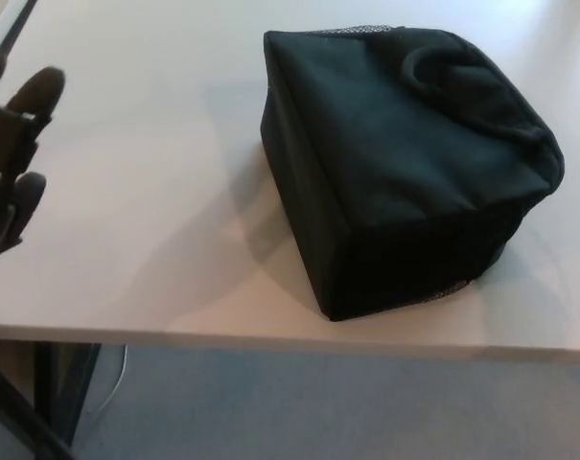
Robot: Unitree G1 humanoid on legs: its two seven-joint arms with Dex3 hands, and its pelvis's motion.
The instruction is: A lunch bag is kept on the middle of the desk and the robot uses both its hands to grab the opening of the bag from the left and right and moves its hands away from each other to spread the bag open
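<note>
Grey floor (pixel 318 402) fills lower band, below and right of left hand (pixel 10 163). Dark upright leg (pixel 64 379) directly below hand, under edge of pale desk (pixel 155 192). Dark slanted bar (pixel 16 417) left of leg, running from left edge down and right toward leg's foot. Thin white cable (pixel 115 381) just right of leg, curving down toward floor. Dark strip (pixel 16 21) above hand at top-left corner, only its edge showing
</note>
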